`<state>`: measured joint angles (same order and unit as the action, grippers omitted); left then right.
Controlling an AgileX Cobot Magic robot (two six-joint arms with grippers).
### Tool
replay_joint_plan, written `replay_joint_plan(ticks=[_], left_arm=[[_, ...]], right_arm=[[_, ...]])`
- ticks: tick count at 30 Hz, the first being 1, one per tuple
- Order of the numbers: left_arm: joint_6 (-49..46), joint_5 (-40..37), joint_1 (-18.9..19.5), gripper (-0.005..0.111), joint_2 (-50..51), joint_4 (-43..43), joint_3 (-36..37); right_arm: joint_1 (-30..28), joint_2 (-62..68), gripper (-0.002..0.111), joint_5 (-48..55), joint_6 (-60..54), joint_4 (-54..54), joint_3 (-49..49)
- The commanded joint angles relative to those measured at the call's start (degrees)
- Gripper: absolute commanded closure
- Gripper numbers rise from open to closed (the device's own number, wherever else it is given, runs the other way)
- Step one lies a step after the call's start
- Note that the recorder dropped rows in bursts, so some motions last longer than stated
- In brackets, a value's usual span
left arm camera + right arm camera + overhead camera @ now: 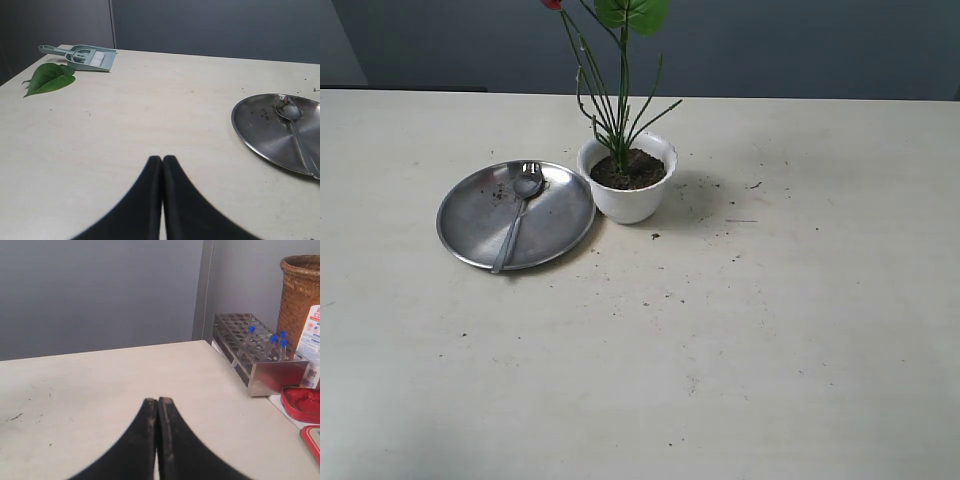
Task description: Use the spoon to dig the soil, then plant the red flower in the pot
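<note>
The red flower (620,90) stood planted upright in the pot (628,180), its thin green stems rising from the soil (630,170) and its broad leaf and a sliver of red petal cut off at the 12 o'clock edge of the exterior view. The soil filled the pot nearly to its scalloped rim. The pot sat on the table (770,330) a little toward 11 o'clock from the middle of that view, touching or just beside the steel plate (470,215), which lay at its 9 o'clock. The spoon (518,215) rested in the plate, bowl toward 12 o'clock and handle running to the rim near 6 o'clock, with a few crumbs of earth beside the bowl. More dark crumbs lay scattered on the table from 3 to 5 o'clock of the pot.

The left gripper (161,160) hung above bare table with its black fingers pressed together, holding nothing; the plate and spoon showed in its view, as did a loose green leaf (49,78) and a small grey dustpan (85,56) farther off. The right gripper (158,402) likewise had its fingers together and empty, with a metal tube rack (255,352), a wicker basket (300,295) and a red tray (302,402) near the table edge.
</note>
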<state>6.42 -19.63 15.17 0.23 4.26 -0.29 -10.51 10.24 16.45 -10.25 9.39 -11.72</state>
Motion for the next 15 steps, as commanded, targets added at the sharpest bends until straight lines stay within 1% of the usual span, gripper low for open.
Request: replay_joint_plan(ticks=[1,7,15], left_arm=[[0.02,0.39,-0.42,0.106,-0.23,-0.53,0.29],[0.02,0.39,-0.42,0.106,-0.23,-0.53,0.29],[0.02,0.39,-0.42,0.106,-0.23,-0.53,0.29]], right_arm=[[-0.06,-4.67,0.109,-1.75,-0.35,2.59,3.67],[-0.06,-8.30,0.109,-1.75,-0.35,3.94,7.12],[-0.06,-10.24,0.109,0.05,-0.37,0.45,9.71]])
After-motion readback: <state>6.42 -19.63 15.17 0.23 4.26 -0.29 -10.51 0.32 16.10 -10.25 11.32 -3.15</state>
